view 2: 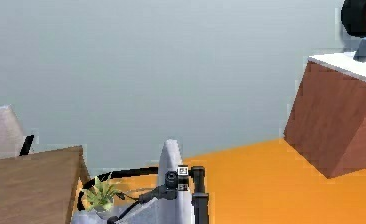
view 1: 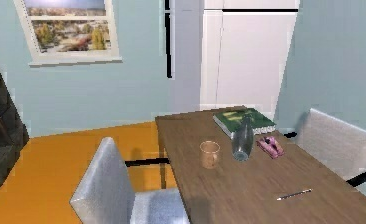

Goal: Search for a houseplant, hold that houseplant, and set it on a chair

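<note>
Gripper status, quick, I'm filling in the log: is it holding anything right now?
Gripper: cannot be told whether it holds anything; the houseplant is right at its far end, over the grey chair.

No text, number, brand or sign can be read: the green book [view 1: 243, 121] lying on the tabletop [view 1: 241, 185] shows no legible print on its cover, and the two white squares [view 2: 181, 172] right of the tabletop in the arm side view bear only unreadable black marks.
</note>
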You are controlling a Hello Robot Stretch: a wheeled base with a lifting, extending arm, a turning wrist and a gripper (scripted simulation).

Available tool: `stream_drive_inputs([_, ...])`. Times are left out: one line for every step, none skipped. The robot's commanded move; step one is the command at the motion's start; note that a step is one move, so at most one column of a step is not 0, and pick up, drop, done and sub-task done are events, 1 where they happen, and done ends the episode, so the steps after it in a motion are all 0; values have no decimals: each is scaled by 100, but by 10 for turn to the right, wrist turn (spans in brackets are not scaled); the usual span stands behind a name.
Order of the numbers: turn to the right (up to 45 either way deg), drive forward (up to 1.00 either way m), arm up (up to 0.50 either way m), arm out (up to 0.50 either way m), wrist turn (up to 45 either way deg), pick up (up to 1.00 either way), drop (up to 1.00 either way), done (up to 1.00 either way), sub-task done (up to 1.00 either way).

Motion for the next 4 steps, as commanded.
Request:
stream_drive_inputs([0, 0, 0, 0, 0, 0, 100, 0, 0])
stream_drive_inputs([0, 0, 10, 0, 0, 0, 0, 0, 0])
stream_drive_inputs([0, 0, 0, -8, 0, 0, 0, 0, 0])
stream_drive_inputs([0, 0, 0, 0, 0, 0, 0, 100, 0])
